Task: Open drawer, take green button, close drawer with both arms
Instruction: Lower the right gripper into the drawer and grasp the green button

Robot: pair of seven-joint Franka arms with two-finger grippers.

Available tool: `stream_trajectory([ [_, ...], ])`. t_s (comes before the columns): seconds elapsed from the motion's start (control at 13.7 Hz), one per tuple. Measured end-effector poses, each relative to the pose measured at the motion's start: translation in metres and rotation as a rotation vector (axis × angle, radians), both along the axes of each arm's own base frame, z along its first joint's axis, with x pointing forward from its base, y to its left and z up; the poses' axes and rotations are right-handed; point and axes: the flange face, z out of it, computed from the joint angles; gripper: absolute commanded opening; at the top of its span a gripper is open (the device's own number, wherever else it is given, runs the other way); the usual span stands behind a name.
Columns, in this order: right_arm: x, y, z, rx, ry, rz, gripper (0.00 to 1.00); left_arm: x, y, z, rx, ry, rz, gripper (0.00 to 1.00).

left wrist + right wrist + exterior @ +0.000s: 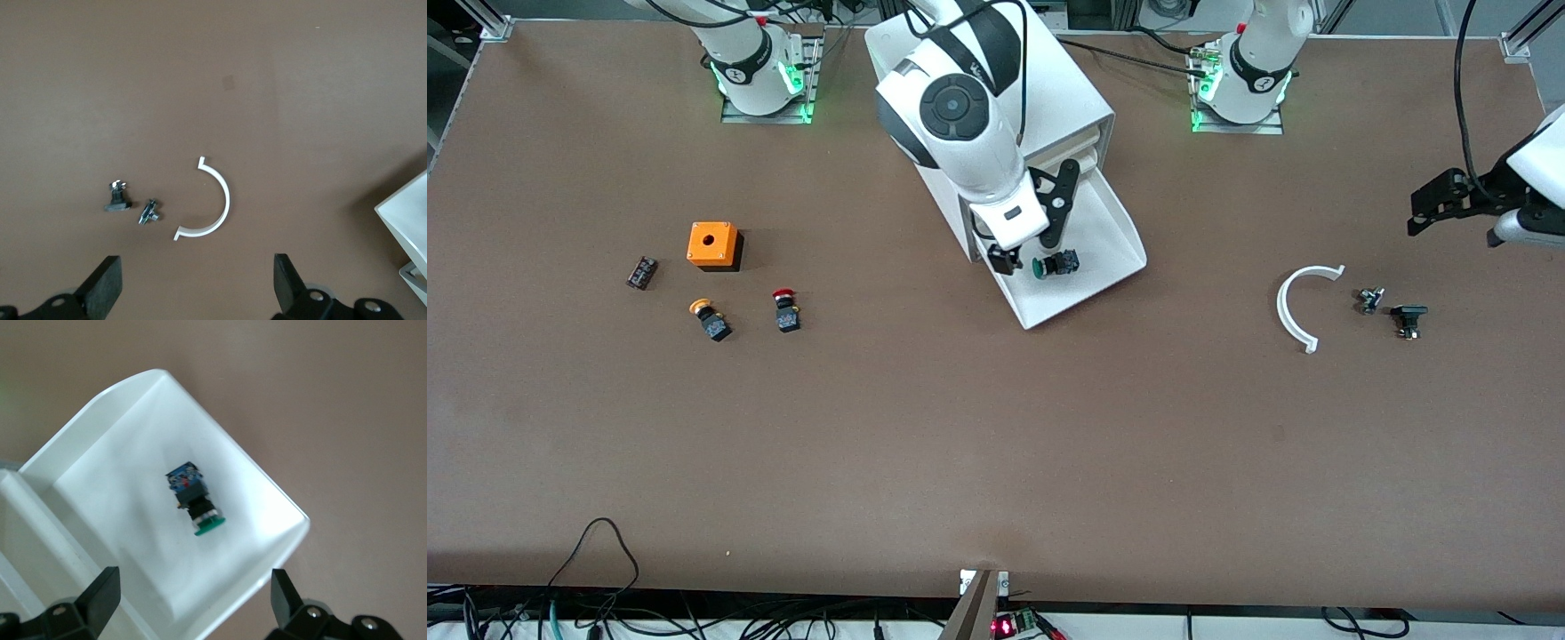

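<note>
The white cabinet (1063, 98) stands at the table's back middle. Its bottom drawer (1116, 271) is pulled out toward the front camera. The green-capped button (1054, 264) lies on its side in the drawer; in the right wrist view the button (195, 499) rests on the drawer's floor (120, 487). My right gripper (1027, 252) hangs open over the drawer, well above the button; its own view (193, 600) shows nothing between the fingers. My left gripper (1427, 212) waits open and empty in the air over the left arm's end of the table, as its own view (197, 287) confirms.
A white arc (1298, 307) and two small dark parts (1370, 300) (1408, 318) lie under the left gripper's area. Toward the right arm's end sit an orange box (713, 245), a yellow-orange-capped button (711, 318), a red-capped button (785, 310) and a small black part (641, 272).
</note>
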Motion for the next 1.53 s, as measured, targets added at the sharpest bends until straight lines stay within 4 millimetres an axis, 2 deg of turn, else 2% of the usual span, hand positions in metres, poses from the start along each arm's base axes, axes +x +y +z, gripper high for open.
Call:
stream_trajectory([
  [0.15, -0.017, 0.019, -0.013, -0.038, -0.054, 0.138, 1.0, -0.001, 0.001, -0.001, 0.009, 0.005, 0.041, 1.0],
  [0.29, -0.028, 0.032, -0.025, -0.063, -0.082, 0.198, 1.0, 0.0, 0.002, -0.002, 0.008, 0.008, 0.052, 1.0],
  [0.73, -0.011, 0.043, -0.083, -0.045, -0.1, 0.207, 1.0, 0.0, 0.002, -0.003, 0.008, 0.009, 0.055, 1.0],
  [0.88, -0.011, 0.044, -0.098, -0.05, -0.092, 0.209, 1.0, 0.001, 0.002, -0.002, 0.008, 0.004, 0.056, 1.0],
  [1.24, -0.025, 0.054, -0.116, -0.064, -0.074, 0.235, 1.0, 0.002, 0.002, 0.002, 0.009, -0.006, 0.056, 1.0],
  [1.53, -0.032, 0.059, -0.119, -0.075, -0.08, 0.255, 0.95, 0.002, 0.002, 0.002, 0.008, -0.005, 0.056, 1.0],
])
